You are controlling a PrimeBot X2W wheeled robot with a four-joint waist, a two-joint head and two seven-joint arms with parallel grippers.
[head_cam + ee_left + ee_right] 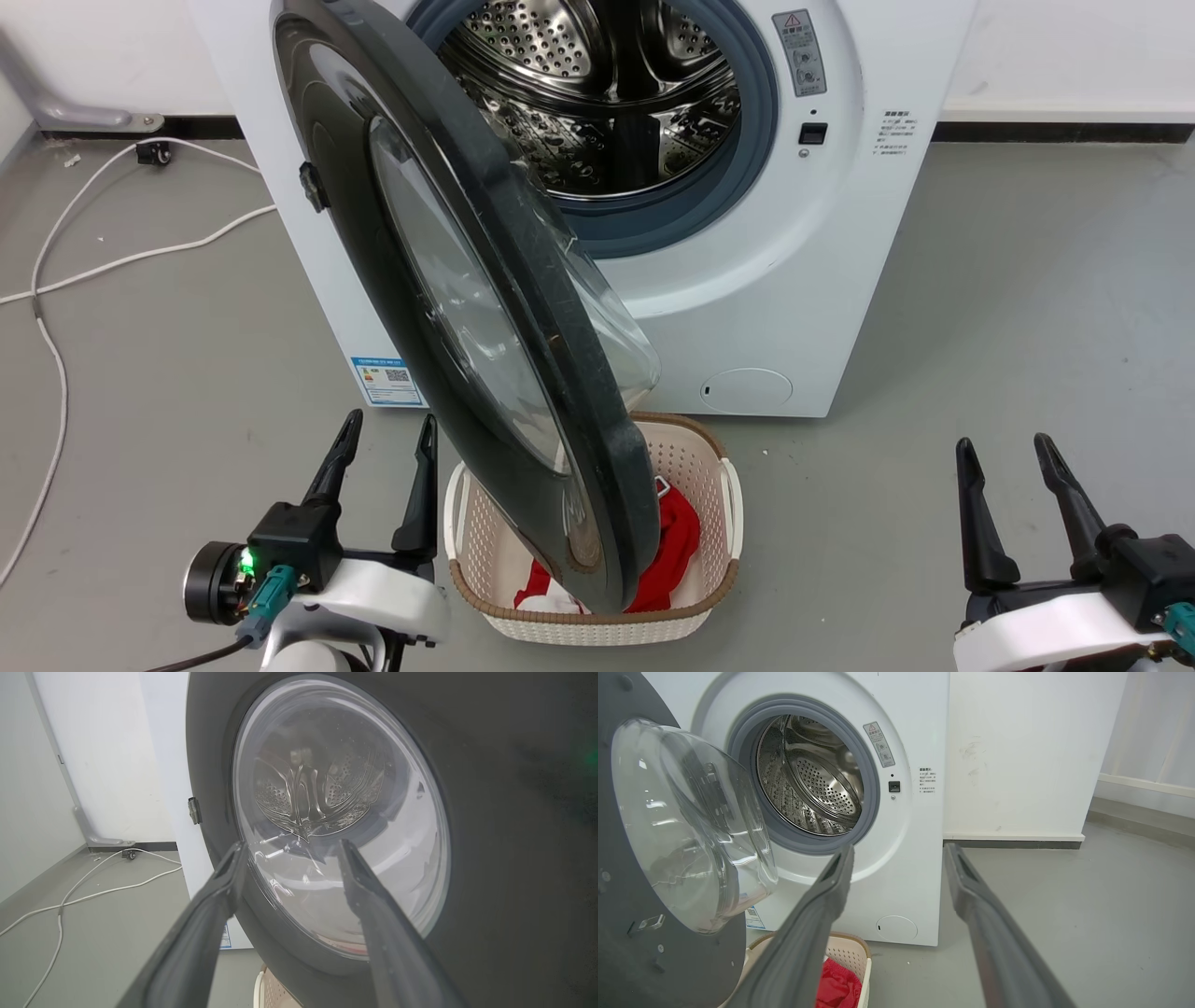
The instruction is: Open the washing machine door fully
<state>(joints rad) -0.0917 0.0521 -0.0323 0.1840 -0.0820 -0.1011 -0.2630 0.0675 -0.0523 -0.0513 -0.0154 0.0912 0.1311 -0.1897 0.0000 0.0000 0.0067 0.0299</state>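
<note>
In the head view, your left end effector point(390, 425) is sitting at the lower left. Its two fingers point(331, 471) are standing spread apart and gripping nothing. The inner finger is lying just beside the outer face of the washing machine door point(467, 308), and you cannot tell whether it is touching. Your right end effector point(1001, 446) is resting at the lower right, likewise released and empty, well apart from the door and over the grey floor point(1027, 327). The door is running from the upper left down to the lower centre. It is standing swung well out from the washing machine point(766, 280), leaving the steel drum point(607, 93) uncovered. Its lower edge is hanging over the laundry basket point(730, 485), which is holding a red cloth point(677, 541).

In the left wrist view, the spread fingers are framing the door's glass bowl at centre, and nothing is lying between them.

In the right wrist view, the fingers are standing open toward the machine's white front and the floor, holding nothing. The door is standing at the left of the frame, its clear bowl bulging toward the open drum.
</note>
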